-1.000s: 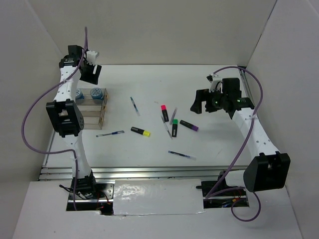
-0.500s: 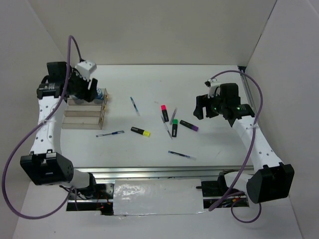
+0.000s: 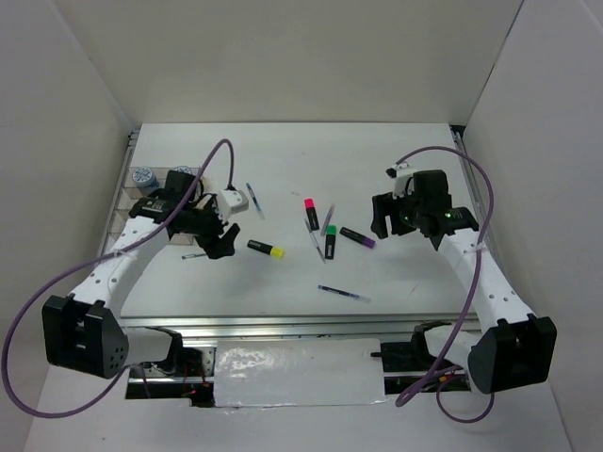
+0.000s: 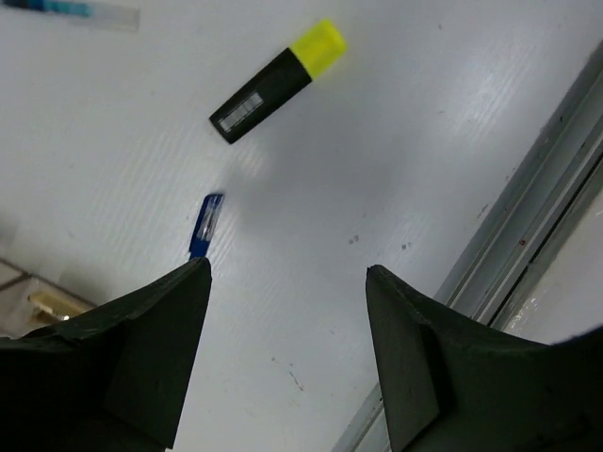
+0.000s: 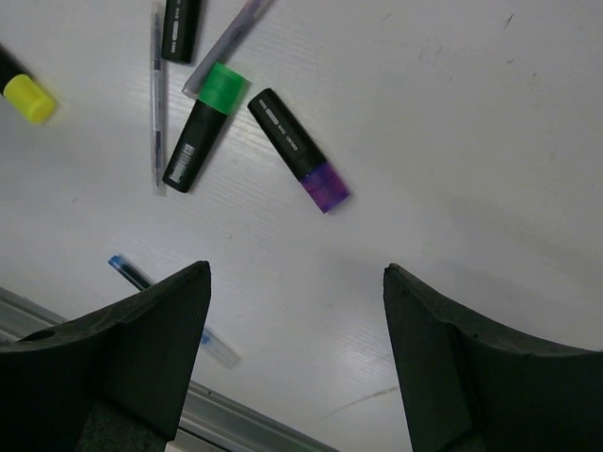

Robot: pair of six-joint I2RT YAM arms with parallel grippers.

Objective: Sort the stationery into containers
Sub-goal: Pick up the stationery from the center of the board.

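Note:
My left gripper (image 3: 222,241) is open and empty, well above the table just left of the yellow-capped highlighter (image 3: 266,249), which also shows in the left wrist view (image 4: 273,82). A blue pen (image 3: 200,253) lies under it, its tip (image 4: 204,226) beside my left finger. My right gripper (image 3: 382,222) is open and empty, just right of the purple-capped highlighter (image 3: 357,237) and the green-capped highlighter (image 3: 330,242). Both show in the right wrist view, purple (image 5: 300,151) and green (image 5: 203,127). The clear organizer box (image 3: 132,203) stands at far left with two patterned tubs (image 3: 143,176) in its back compartment.
A pink-capped highlighter (image 3: 310,208) and thin pens (image 3: 315,226) lie mid-table. Another pen (image 3: 254,200) lies further back and one (image 3: 344,294) lies near the front, also in the right wrist view (image 5: 170,325). A metal rail (image 3: 283,325) runs along the front edge.
My left arm swung away from the organizer box at the back left, down and right to the pen beside the yellow highlighter. My right gripper shifted slightly lower.

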